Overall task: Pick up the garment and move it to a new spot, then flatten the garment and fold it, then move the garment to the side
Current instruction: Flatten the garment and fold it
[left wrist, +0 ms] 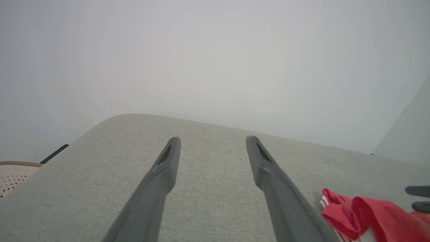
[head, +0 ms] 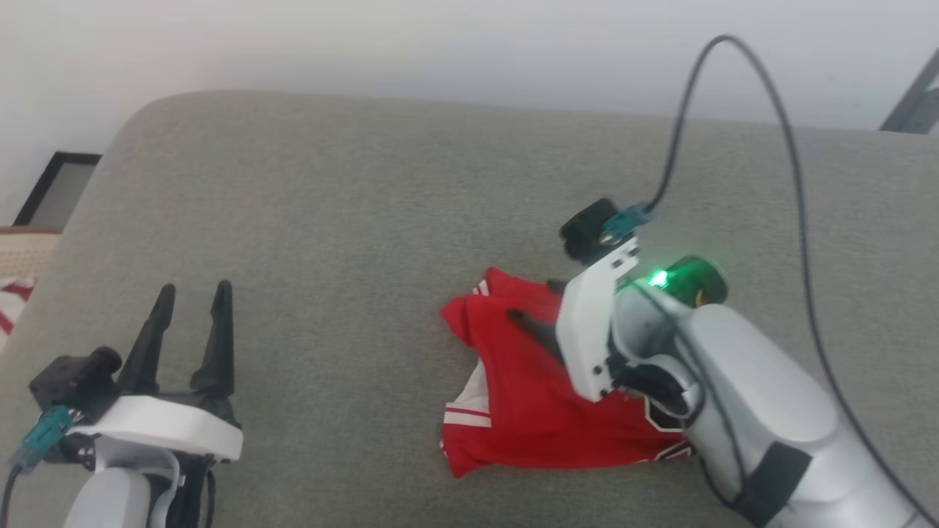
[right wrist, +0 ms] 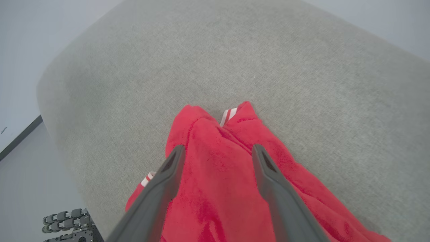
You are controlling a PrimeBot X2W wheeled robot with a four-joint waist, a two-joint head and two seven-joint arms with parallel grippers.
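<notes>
The garment [head: 528,403] is a bright red shirt with red-and-white striped trim, lying bunched and partly folded on the grey cushion [head: 330,220], right of centre. My right gripper [head: 532,301] hovers over its far part, open, fingers pointing left with nothing between them. In the right wrist view the open right gripper [right wrist: 218,148] straddles the red garment [right wrist: 218,195] well above the fabric. My left gripper [head: 196,290] stands open over bare cushion at the lower left, well apart from the shirt. The left wrist view has the left gripper [left wrist: 213,139] open, the garment [left wrist: 369,211] at lower right.
A black cable [head: 792,161] loops from the right wrist over the cushion's right side. A dark-framed panel [head: 59,191] and a pale perforated basket [left wrist: 13,174] stand past the cushion's left edge. A wheeled base [right wrist: 67,222] sits on the floor below the edge.
</notes>
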